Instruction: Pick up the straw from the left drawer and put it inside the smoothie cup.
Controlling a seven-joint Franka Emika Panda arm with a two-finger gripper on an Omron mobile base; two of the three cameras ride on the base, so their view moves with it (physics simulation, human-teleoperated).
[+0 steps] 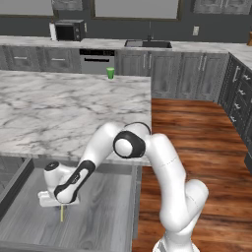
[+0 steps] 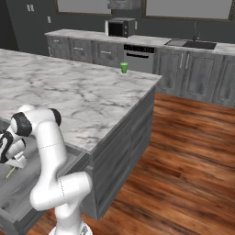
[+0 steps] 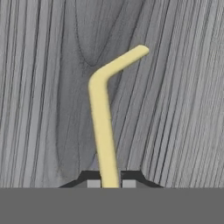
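Yellow and thin, the straw [image 3: 103, 127] runs up the middle of the hand view from between the two dark fingertips [image 3: 93, 178], which are pressed against its lower end on both sides; the gripper [image 3: 108, 180] is pinching it. Partway up, the straw bends and slants toward the upper right of that frame, over the grey wood-grain floor of the drawer.

In the left base view the gripper [image 1: 60, 203] sits in the lower left of the frame, pointing down into the open left drawer [image 1: 103, 216], with a short length of the straw [image 1: 61, 214] showing just below it against the drawer floor. Whether the straw's far end touches the floor cannot be told. The white arm [image 1: 162, 172] rises from the lower right and folds down over the drawer's edge.

In the right base view the straw [image 2: 10, 172] appears at the far left edge, just under the hand, inside the drawer [image 2: 27, 193] in the lower left.

Beyond the drawer spreads the marble counter [image 1: 69, 108]. At its far corner, well apart from the gripper, the green smoothie cup [image 1: 110, 73] stands upright; the right base view shows the cup [image 2: 124, 68] at upper centre. Behind it, against the back wall, are grey cabinets [image 1: 162, 69], a microwave [image 1: 69, 30] and a sink [image 1: 147, 44].
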